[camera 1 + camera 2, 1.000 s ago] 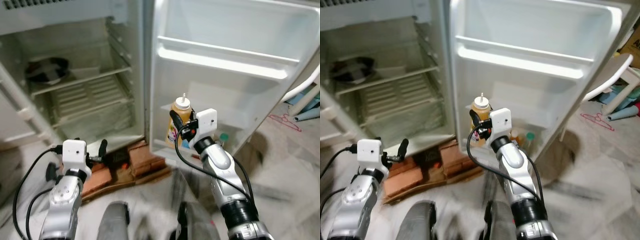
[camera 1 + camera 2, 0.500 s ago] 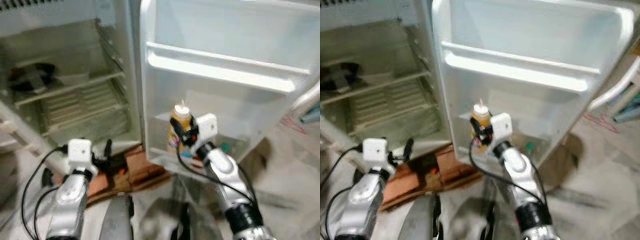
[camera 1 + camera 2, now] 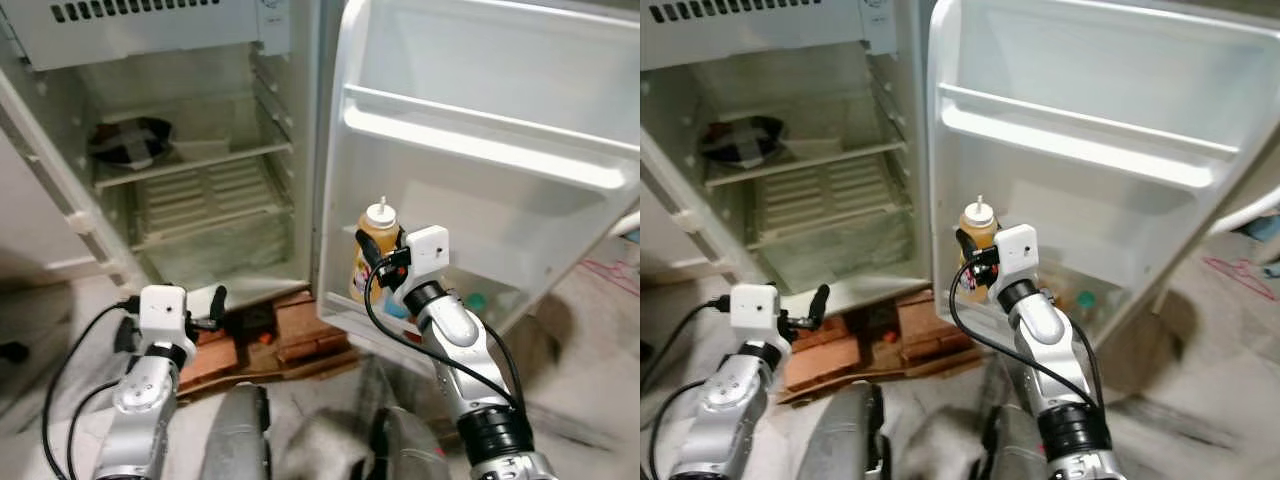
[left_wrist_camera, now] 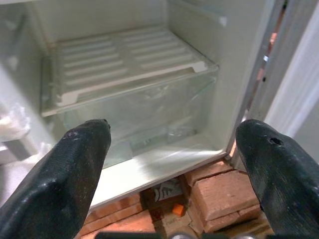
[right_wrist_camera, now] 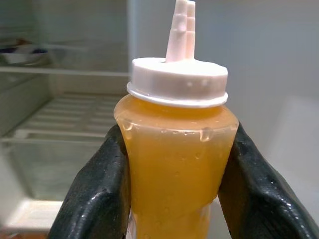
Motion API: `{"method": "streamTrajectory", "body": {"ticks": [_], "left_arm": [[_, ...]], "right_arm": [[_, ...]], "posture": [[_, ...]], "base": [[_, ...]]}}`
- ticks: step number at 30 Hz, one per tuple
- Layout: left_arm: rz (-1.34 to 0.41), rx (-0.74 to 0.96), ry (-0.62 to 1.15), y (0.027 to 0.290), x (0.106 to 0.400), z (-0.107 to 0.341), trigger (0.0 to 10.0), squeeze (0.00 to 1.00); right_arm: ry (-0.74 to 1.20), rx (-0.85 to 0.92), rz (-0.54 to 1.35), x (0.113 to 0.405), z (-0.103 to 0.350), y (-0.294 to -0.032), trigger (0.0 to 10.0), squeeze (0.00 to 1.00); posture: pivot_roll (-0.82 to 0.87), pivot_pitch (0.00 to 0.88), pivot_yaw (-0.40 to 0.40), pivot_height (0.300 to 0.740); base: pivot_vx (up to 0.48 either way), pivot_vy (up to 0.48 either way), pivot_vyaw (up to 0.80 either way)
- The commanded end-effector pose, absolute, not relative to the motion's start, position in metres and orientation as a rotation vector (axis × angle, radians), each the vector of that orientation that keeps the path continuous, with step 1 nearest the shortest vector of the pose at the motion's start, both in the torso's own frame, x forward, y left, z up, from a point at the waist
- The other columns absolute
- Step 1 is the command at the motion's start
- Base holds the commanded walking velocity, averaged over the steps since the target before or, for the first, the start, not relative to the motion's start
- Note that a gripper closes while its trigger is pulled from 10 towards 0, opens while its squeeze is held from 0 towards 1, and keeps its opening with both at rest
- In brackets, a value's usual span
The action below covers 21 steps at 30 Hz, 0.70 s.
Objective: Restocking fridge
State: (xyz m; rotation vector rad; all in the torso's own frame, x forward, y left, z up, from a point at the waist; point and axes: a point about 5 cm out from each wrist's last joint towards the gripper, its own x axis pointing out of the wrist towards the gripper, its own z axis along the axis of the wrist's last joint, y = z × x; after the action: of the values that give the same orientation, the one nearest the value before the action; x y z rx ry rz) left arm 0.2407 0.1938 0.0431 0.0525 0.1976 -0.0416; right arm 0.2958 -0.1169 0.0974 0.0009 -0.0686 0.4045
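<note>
Open fridge (image 3: 190,200), right pincer (image 3: 378,262) pinching one sauce bottle (image 3: 372,255) — left pincer (image 4: 174,164) spread.

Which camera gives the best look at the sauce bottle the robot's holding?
The right wrist view: the sauce bottle is close up, clamped between the right gripper fingers. Both eye views show it small, upright, before the open fridge door.

The fridge (image 3: 180,150) stands ahead on the left, its door (image 3: 500,130) swung open to the right. Inside, a shelf (image 3: 190,168) lies above a drawer (image 4: 134,107), with a dish (image 3: 130,140) on the shelf at the left. The squeeze bottle (image 3: 372,262) is upright before the door's lower rack (image 3: 480,300), held in the right gripper (image 3: 375,262). Bricks (image 3: 300,330) lie on the floor under the fridge's front edge. The left gripper (image 3: 205,308) hangs low, before the drawer.
</note>
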Motion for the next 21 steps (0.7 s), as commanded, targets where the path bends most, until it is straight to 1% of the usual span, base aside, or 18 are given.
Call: {"method": "streamTrajectory", "body": {"ticks": [1,4,7,8,11,15,21], "left_arm": [[-0.035,0.064,0.203,0.1952,0.2403,0.0430,10.0,0.00],[-0.034,0.064,0.204,0.1952,0.2399,0.0427,10.0,0.00],[-0.031,0.064,0.205,0.1951,0.2396,0.0424,10.0,0.00],[-0.030,0.064,0.204,0.1949,0.2400,0.0425,10.0,0.00],[-0.030,0.065,0.202,0.1946,0.2408,0.0427,10.0,0.00],[-0.026,0.068,0.201,0.1944,0.2414,0.0428,10.0,0.00],[-0.016,0.073,0.198,0.1949,0.2414,0.0433,10.0,0.00]], "right_arm": [[-0.090,0.000,0.407,0.2986,0.1025,-0.1145,10.0,0.00],[-0.086,0.005,0.409,0.2990,0.1023,-0.1134,10.0,0.00],[-0.087,0.006,0.412,0.2991,0.1024,-0.1122,10.0,0.00],[-0.088,0.008,0.412,0.2995,0.1025,-0.1120,10.0,0.00],[-0.090,0.009,0.413,0.3001,0.1033,-0.1115,10.0,0.00],[-0.094,0.010,0.413,0.3010,0.1041,-0.1115,10.0,0.00],[-0.091,0.017,0.409,0.3024,0.1041,-0.1108,10.0,0.00]], "posture": [[0.10,0.053,-0.025,0.641],[0.10,0.053,-0.028,0.631],[0.10,0.051,-0.029,0.611],[0.10,0.051,-0.030,0.596],[0.10,0.049,-0.031,0.571],[0.10,0.048,-0.032,0.546],[0.10,0.052,-0.034,0.546]], "base": [[0.000,0.000,0.00],[0.000,0.000,0.00],[0.000,0.000,0.00],[0.000,0.000,0.00],[0.000,0.000,0.00],[0.000,0.000,0.00],[0.000,0.000,0.00]]}}
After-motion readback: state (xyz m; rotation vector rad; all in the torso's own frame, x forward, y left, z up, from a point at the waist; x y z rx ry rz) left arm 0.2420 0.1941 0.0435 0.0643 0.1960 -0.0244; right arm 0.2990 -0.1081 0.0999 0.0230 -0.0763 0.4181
